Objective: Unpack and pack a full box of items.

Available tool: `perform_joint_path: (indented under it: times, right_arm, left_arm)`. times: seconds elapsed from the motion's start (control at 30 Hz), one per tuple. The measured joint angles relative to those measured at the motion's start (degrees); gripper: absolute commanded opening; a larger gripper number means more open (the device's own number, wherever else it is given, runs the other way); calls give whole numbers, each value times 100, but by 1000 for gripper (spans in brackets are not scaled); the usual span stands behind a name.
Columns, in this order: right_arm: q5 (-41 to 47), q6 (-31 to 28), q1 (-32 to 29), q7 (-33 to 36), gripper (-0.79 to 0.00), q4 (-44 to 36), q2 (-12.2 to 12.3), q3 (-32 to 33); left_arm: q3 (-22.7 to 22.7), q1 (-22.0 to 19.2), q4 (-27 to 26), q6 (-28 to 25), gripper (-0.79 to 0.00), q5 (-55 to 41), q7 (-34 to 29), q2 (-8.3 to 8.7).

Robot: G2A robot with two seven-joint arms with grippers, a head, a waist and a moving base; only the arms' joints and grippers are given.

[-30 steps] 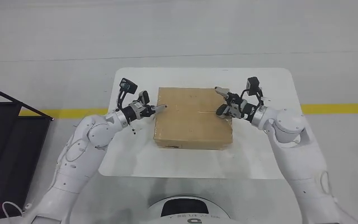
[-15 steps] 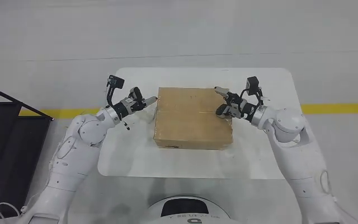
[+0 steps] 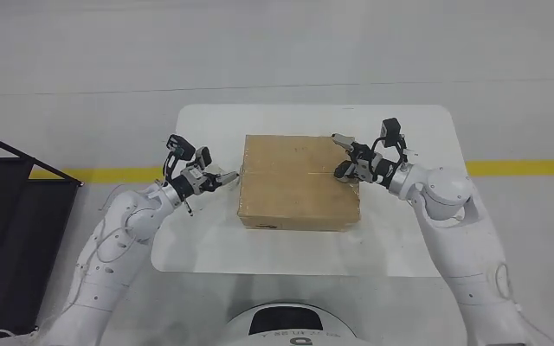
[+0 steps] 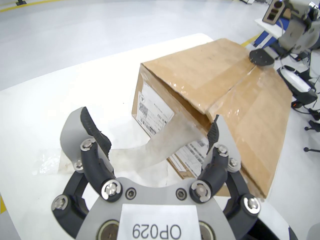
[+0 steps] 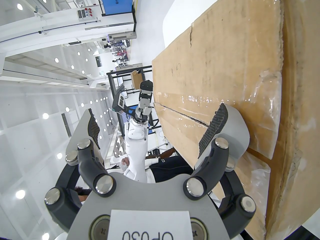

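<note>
A closed brown cardboard box [image 3: 299, 186] sits mid-table, its top seam under clear tape. My left gripper [image 3: 223, 178] hovers open just off the box's left end. In the left wrist view a peeled strip of clear tape [image 4: 172, 136] hangs from the end of the box [image 4: 225, 76] and runs down between the open fingers of the left gripper [image 4: 150, 128]; neither pad pinches it. My right gripper [image 3: 344, 156] is open at the box's right end. One of its fingers [image 5: 217, 123] rests on the box top [image 5: 225, 51] beside the seam, the other in the air.
The white table [image 3: 208, 242] has free room in front of the box and to both sides. A crinkled piece of clear film [image 4: 50, 161] lies on the table near the left gripper. A black rack [image 3: 17, 199] stands on the floor at far left.
My left gripper has drawn back from the box's left edge, first outward and away, then toward the near side. The right arm and the box have stayed put.
</note>
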Motion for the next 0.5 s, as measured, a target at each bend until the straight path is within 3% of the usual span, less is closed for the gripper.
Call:
perform_joint_path:
  times: [0.2,0.5]
  right_arm:
    - [0,0,0,0,0,0,0,0]
    - [0,0,0,0,0,0,0,0]
  left_arm:
    - [-51,153,239,-175,0,202,196,26]
    - [340,51,374,147,0,669,464,-53]
